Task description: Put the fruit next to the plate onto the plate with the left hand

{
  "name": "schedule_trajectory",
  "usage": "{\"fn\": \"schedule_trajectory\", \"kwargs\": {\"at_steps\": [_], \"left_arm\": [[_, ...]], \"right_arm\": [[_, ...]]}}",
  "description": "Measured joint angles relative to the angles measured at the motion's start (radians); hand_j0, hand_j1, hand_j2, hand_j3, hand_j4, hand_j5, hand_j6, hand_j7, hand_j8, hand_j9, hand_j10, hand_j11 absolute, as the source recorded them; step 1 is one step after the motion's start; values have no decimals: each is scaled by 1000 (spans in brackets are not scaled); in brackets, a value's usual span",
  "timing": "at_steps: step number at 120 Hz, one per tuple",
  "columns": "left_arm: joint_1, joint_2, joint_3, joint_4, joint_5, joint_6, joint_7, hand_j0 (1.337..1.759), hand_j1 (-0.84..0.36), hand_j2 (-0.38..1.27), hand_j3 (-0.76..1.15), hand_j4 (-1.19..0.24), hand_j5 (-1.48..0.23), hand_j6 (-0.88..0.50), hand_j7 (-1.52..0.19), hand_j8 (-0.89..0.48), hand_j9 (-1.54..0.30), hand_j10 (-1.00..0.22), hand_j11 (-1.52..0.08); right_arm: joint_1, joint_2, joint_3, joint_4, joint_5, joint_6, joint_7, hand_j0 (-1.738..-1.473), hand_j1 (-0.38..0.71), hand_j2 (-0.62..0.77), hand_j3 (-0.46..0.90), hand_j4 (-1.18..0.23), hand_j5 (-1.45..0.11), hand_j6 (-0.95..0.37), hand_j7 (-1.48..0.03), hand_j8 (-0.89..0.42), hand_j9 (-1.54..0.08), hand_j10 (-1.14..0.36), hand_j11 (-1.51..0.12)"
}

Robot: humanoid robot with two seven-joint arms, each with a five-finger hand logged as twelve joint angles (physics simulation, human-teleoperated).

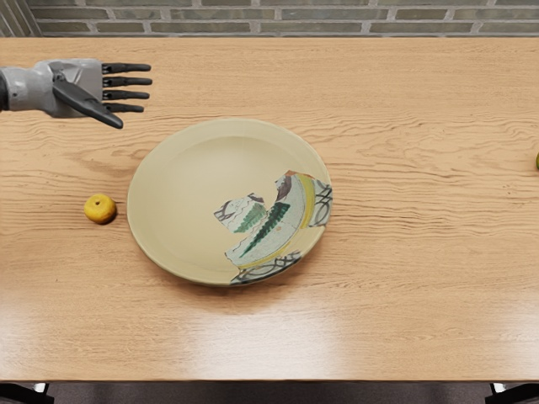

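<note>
**Fruit not yet picked, left hand open and empty**

The left hand (84, 87) was seen over the upper left of the table (404, 320). Its fingers (128, 82) were stretched straight and slightly spread, with the thumb angled down toward the plate. Nothing was held. The right arm was not in view.

The fruit (100, 209) (small, round, orange-yellow, citrus-like) was lying on the wood just beside the plate's left rim, with a narrow gap between them. It sat nearer the camera than the hand. The plate (168, 168) was wide, shallow and cream, with a painted patch on its right half, and nothing was lying on it.

Handling, as judged: the fruit was taken to be light, firm with slight give, and likely to roll if nudged. A top-down grasp across its widest part was favoured, thumb opposite two or three fingers. Finger placement on the far and near sides was preferred, since little room was left on the plate side.

Room: open wood was available to the left, far and near sides of the fruit. The table's front edge was well apart from it. The plate rim was the only close obstacle, so a lift before the sideways move was advised. A low release was also advised, so that rolling would be limited by the shallow bowl. A yellow-green speck (536, 160) at the right border was too cropped to identify.
</note>
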Motion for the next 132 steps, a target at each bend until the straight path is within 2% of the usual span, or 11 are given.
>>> {"fn": "schedule_trajectory", "kwargs": {"at_steps": [14,31,54,64,70,82,94,106,116,132], "left_arm": [[-22,3,3,-1,73,0,1,1658,349,0,0,0,0,0,0,0,0,0,0],[-77,-1,3,-1,328,4,1,1658,349,0,0,0,0,0,0,0,0,0,0],[-61,-46,19,-15,673,184,-6,1658,349,0,0,-2,0,-2,0,-2,0,-1,0],[-64,-36,53,-90,747,305,-12,1658,349,0,0,-3,-1,-3,-1,-3,-1,-2,-1],[-74,-16,98,-170,769,420,-16,1658,349,0,0,-3,-1,-4,-1,-3,-1,-2,-1],[-58,-31,215,-300,789,673,-100,1658,349,1,0,-3,-1,-3,-1,-3,-1,-2,0],[-54,-38,313,-387,813,857,-144,1658,348,1,0,-4,-2,-5,-2,-5,-2,-4,-2],[-24,-22,371,-445,832,934,-165,1658,333,4,0,-17,-19,-18,-19,-18,-19,-17,-19],[-21,43,393,-490,848,960,-173,1658,321,7,0,-27,-33,-28,-33,-28,-33,-27,-32],[-9,48,407,-524,858,976,-178,1658,291,12,0,-52,-65,-53,-65,-53,-65,-52,-64]], "right_arm": [[7,0,-2,-5,-1,-1,0,-1658,-329,-4,0,-17,-22,-16,-22,-17,-22,-17,-22],[11,0,-2,-8,-4,-1,0,-1658,-329,-4,0,-17,-22,-16,-22,-17,-22,-17,-22],[12,0,-2,-9,-4,-1,0,-1658,-329,-4,0,-17,-22,-16,-22,-17,-22,-17,-22],[12,0,-2,-9,-4,-1,0,-1658,-329,-4,0,-17,-22,-16,-22,-16,-22,-17,-22],[12,0,-2,-9,-4,-1,0,-1658,-329,-4,0,-17,-22,-16,-22,-17,-22,-17,-22],[12,0,-2,-9,-4,-1,0,-1658,-329,-4,0,-17,-22,-16,-22,-16,-22,-17,-22],[12,0,-2,-9,-4,-1,0,-1658,-329,-4,0,-17,-22,-16,-22,-17,-22,-17,-22],[12,0,-2,-9,-4,-1,0,-1658,-329,-3,0,-17,-22,-16,-22,-17,-22,-17,-22],[12,0,-2,-9,-4,-1,0,-1658,-329,-3,0,-17,-22,-16,-22,-17,-22,-17,-22],[12,0,-2,-9,-4,-1,0,-1658,-329,-3,0,-17,-22,-16,-22,-16,-22,-17,-22]]}}
